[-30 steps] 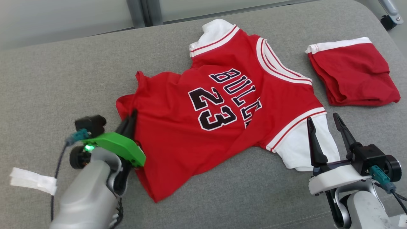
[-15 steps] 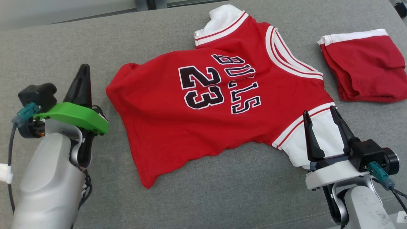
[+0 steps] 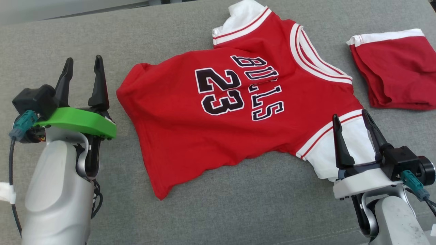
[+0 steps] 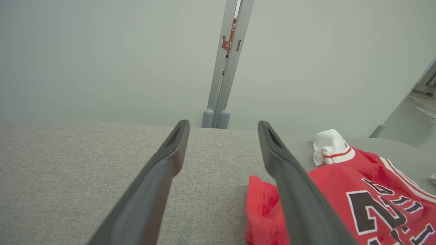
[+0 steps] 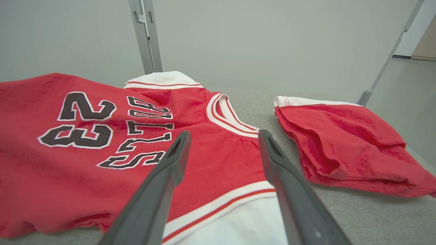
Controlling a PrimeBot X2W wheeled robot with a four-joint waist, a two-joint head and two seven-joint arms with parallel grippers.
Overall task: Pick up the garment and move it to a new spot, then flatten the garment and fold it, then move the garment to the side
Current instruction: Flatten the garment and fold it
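A grey woven cushion (image 3: 238, 211) lies under everything, its far edge meeting a plain pale wall (image 4: 102, 51). A grey double post (image 4: 224, 68) stands against that wall, with a small orange-red label (image 4: 227, 42) part-way up. At the far right a slanted rail (image 5: 388, 58) runs down to a grey floor (image 5: 408, 102).

The jersey (image 3: 177, 136), red with "23" and black lettering, lies front up across the middle of the cushion. Its neck points toward the robot's right and its hem toward the left. It is creased, and the near hem corner is drawn to a point. One white sleeve (image 3: 240, 15) lies at the far side, the other (image 3: 318, 163) at the near right. Folded red shorts (image 3: 398, 78) with a white band lie to the right of the neck, apart from the jersey. A scrap of white tape (image 3: 5, 194) shows at the lower left edge.

The left gripper (image 3: 84, 58) stands on its green mount (image 3: 78, 120) just left of the hem and clear of it. Its fingers are spread wide, with bare cushion between them. A teal plug (image 3: 24, 120) sits at its wrist. The right gripper (image 3: 350, 114) is likewise spread wide, its fingers pointing away from the robot over the near sleeve and its striped band. They do not touch the cloth. Both pale forearms rise from the bottom corners of the head view.
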